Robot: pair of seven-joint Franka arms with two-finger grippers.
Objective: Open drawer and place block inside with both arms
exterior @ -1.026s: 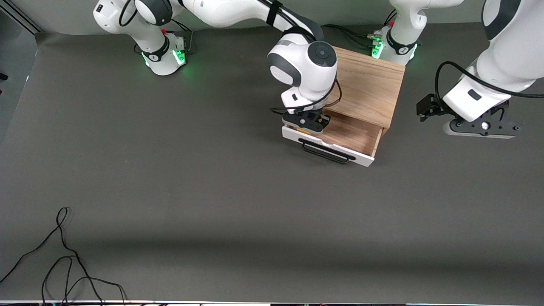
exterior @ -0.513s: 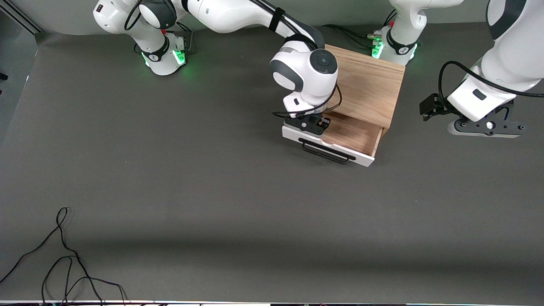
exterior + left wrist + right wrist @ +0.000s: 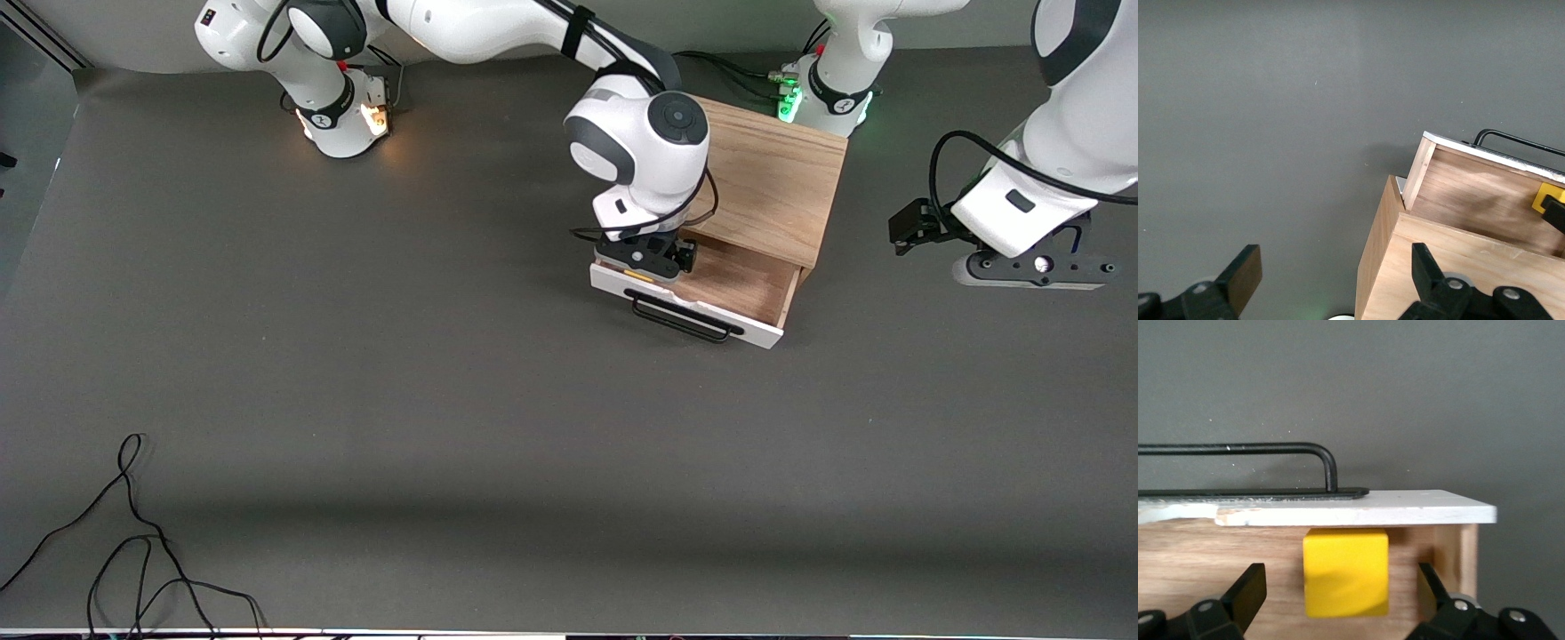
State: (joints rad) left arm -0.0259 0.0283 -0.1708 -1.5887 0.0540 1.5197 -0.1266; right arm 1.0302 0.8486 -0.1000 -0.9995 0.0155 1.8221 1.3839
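Note:
The drawer (image 3: 745, 281) is pulled open from the wooden box (image 3: 773, 191), with its white front and black handle (image 3: 683, 318) facing the front camera. The yellow block (image 3: 1346, 572) lies inside, against the front panel, in the corner toward the right arm's end; only a sliver of it (image 3: 632, 264) shows in the front view. My right gripper (image 3: 1341, 585) is open over that corner, with a finger (image 3: 1250, 588) on each side of the block and apart from it. My left gripper (image 3: 1036, 267) is open and empty, over the table beside the box.
The left wrist view shows the box's side (image 3: 1375, 267), the open drawer (image 3: 1471, 193) and the block (image 3: 1543, 198) in it. Loose black cables (image 3: 133, 551) lie near the front edge at the right arm's end. The right arm's base light (image 3: 380, 120) glows yellowish.
The left gripper has drifted farther from the box toward the left arm's end. The right gripper shifted slightly over the drawer corner. The right base light went from green to yellowish.

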